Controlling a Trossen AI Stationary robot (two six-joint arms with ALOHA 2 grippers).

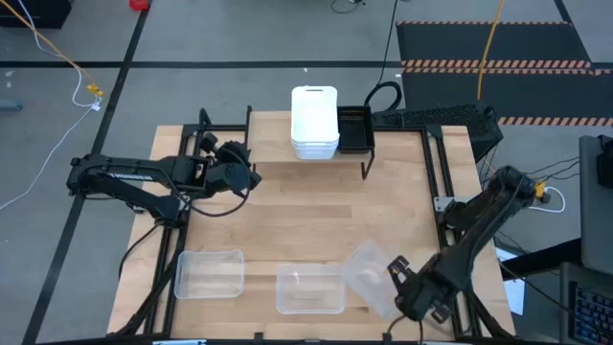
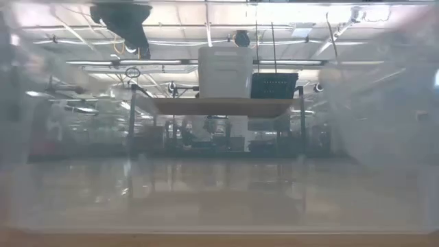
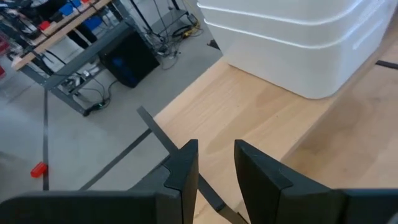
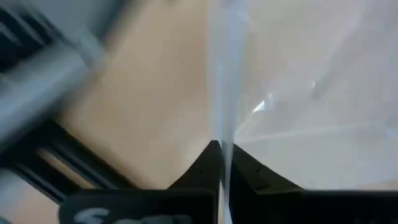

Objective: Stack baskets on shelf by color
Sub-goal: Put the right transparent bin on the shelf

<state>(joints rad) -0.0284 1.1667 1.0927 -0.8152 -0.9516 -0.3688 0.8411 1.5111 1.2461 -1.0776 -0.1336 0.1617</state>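
Three white baskets [image 1: 314,122] sit nested in a stack on the shelf [image 1: 273,144], with a black slatted basket [image 1: 354,129] right beside them. The low view shows the same pair, white stack [image 2: 225,72] and black basket [image 2: 274,86], on the shelf plank [image 2: 226,107]. Two clear baskets [image 1: 209,273] [image 1: 309,290] rest flat near the table's near edge. A third clear basket [image 1: 367,273] stands askew at my right gripper [image 1: 395,271], which is shut on it. My left gripper [image 1: 247,178] hovers left of the shelf, narrowly open and empty [image 3: 216,163]. My right gripper pinches the right-hand wall of the third clear basket at its rim [image 4: 225,134], one finger inside and one outside. The wall runs edge-on between the fingertips [image 4: 249,168]. The basket sits tilted and turned askew to the other two; whether it is clear of the table does not show.
Black frame rails [image 1: 442,182] run along the table's sides and far edge. Bare wood lies in the table's middle [image 1: 316,220] between the shelf and the clear baskets. A clear basket wall close to the low camera hazes that whole view.
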